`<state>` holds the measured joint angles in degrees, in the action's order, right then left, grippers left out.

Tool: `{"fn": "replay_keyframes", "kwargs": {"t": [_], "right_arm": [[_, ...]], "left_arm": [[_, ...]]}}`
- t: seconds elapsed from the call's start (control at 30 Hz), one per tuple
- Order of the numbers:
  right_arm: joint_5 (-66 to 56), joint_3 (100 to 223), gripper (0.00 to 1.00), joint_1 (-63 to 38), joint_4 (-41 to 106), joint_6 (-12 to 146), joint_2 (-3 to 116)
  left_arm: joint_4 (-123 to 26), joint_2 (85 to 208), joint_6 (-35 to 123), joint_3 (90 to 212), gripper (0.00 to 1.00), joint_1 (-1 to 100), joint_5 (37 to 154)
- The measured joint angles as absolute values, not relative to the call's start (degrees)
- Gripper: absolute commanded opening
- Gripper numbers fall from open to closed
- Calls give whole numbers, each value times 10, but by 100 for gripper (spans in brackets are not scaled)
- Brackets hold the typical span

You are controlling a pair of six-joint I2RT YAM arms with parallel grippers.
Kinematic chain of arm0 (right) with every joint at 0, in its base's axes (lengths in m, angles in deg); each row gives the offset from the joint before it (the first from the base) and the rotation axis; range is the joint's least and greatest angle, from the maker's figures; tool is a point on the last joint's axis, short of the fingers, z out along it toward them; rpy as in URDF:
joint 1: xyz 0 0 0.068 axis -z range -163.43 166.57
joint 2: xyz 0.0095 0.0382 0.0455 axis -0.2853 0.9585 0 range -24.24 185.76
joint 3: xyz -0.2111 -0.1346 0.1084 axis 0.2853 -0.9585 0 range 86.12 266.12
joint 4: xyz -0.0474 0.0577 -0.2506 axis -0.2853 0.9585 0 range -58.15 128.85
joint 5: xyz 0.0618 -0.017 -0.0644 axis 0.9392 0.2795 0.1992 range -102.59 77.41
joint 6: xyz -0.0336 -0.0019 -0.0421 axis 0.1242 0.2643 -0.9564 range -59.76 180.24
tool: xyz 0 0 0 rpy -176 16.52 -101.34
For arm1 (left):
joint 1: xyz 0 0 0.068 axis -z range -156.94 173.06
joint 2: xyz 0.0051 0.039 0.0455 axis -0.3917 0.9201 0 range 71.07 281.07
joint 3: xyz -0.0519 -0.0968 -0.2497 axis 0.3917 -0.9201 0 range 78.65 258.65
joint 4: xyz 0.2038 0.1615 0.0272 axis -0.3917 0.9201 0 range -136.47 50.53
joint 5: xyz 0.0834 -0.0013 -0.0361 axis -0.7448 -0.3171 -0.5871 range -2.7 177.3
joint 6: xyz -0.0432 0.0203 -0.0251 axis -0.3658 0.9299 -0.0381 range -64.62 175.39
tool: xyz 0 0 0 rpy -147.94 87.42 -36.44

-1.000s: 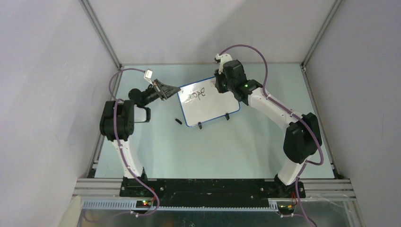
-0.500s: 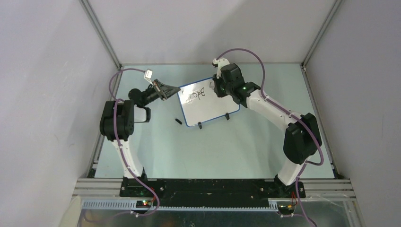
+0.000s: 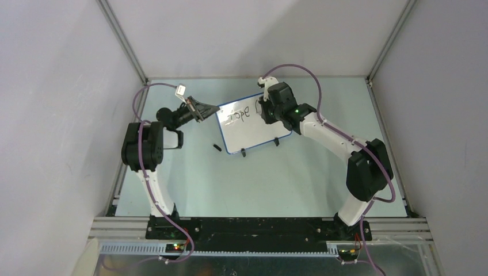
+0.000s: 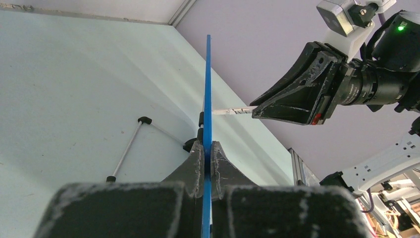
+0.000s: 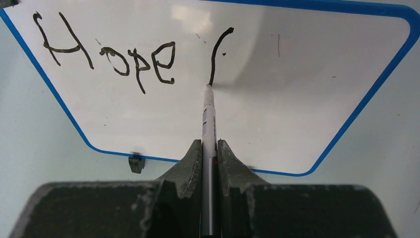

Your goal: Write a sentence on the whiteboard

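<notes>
The whiteboard [image 3: 253,126] stands tilted on the table, white with a blue frame. My left gripper [image 3: 212,108] is shut on its left edge; in the left wrist view the blue edge [image 4: 207,99] runs between the jaws [image 4: 208,148]. My right gripper [image 3: 262,109] is shut on a slim marker pen [image 5: 208,124], whose tip touches the board [image 5: 277,114]. The sentence [image 5: 109,54] reads "Hope" followed by one curved stroke [image 5: 216,54], with the pen tip at its lower end. The right gripper also shows in the left wrist view [image 4: 302,94] with the pen [image 4: 233,111].
A small black pen cap [image 3: 217,148] lies on the table in front of the board's left corner. Two black clip feet [image 3: 243,152] hold the board's lower edge. Walls and metal rails close in the table at the back and sides.
My right gripper has shifted slightly toward me and down along the board with the pen. The left arm and the board have not moved.
</notes>
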<state>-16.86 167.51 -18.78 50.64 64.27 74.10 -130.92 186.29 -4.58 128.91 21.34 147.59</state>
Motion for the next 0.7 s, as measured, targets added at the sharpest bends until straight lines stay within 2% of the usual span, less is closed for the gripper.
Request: {"fn": "replay_keyframes", "kwargs": {"t": [0.7], "right_arm": [[-166,1708,0,-188,516,641,731]], "left_arm": [[-1310,1863,-46,1289,0,213,1477]]}}
